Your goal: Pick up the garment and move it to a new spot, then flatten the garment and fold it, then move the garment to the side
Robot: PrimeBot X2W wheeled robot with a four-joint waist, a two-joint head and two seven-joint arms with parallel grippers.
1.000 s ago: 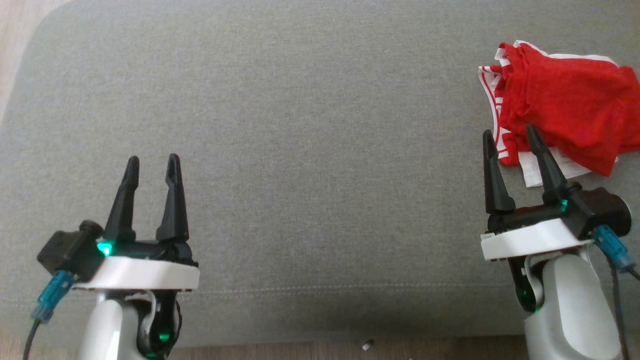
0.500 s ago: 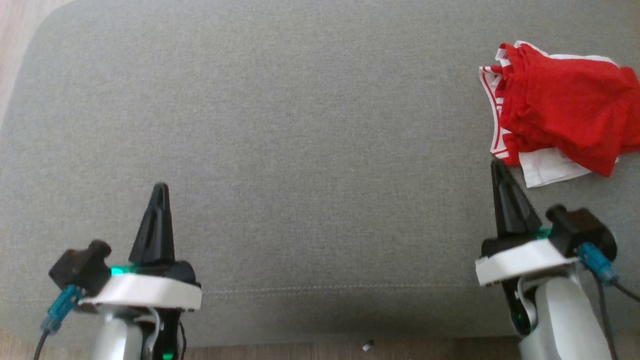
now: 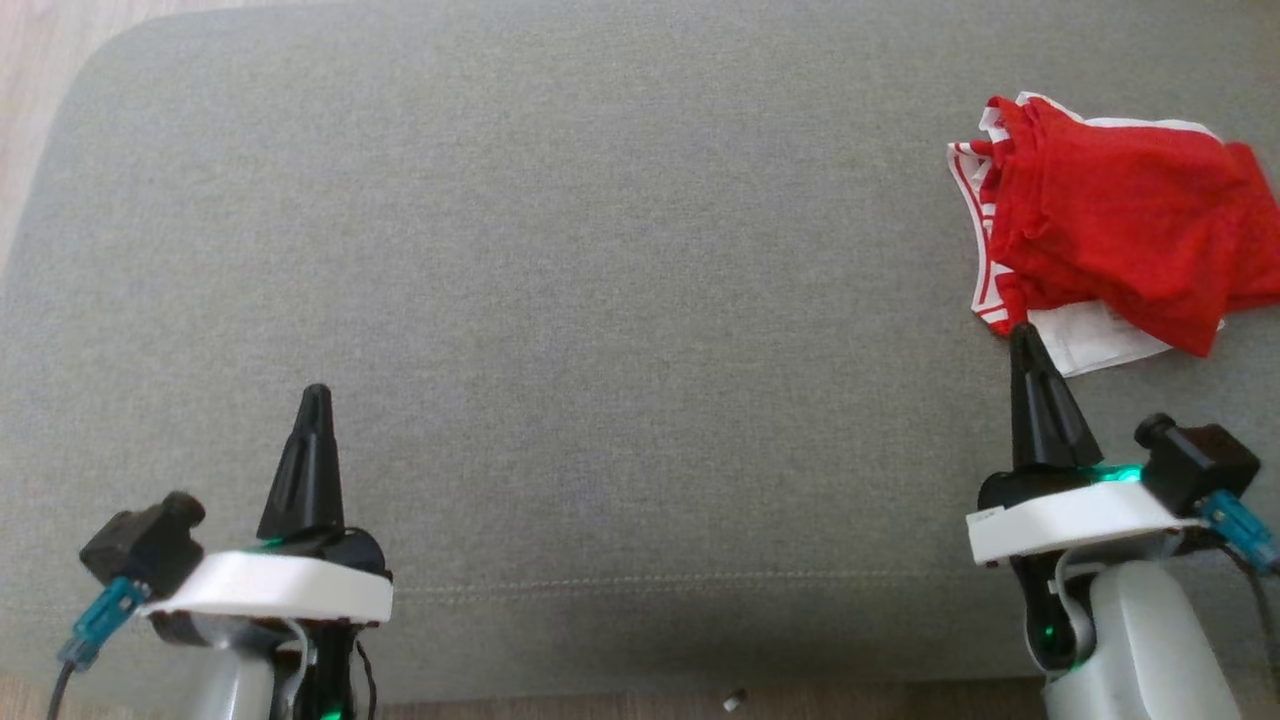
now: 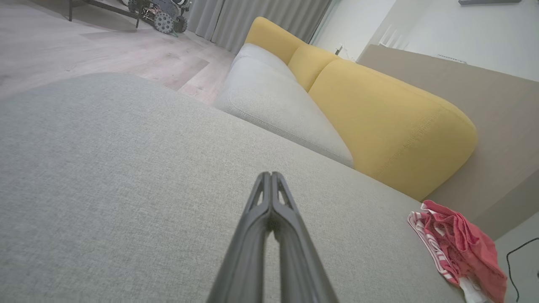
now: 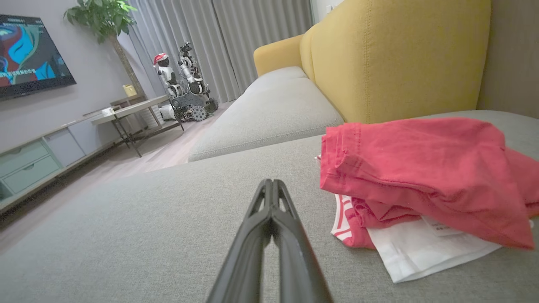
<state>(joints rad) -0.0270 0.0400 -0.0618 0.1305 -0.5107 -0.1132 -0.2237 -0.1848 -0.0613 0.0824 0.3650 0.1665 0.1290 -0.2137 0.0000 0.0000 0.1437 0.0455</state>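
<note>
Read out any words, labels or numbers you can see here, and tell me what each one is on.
Nothing here can be read.
Tag on the garment: faint print, too small to read.
TV: small marks near its lower left, too blurred to read.

You won't find a legible word anywhere here. The small white tag (image 5: 441, 229) lying on the pale underlayer of the crumpled red-and-white cloth garment (image 5: 421, 168) carries faint print (too small to make out). The wall-mounted television screen (image 5: 29, 50) shows a thin line of pale characters near its lower left edge, too blurred for you to read.
</note>
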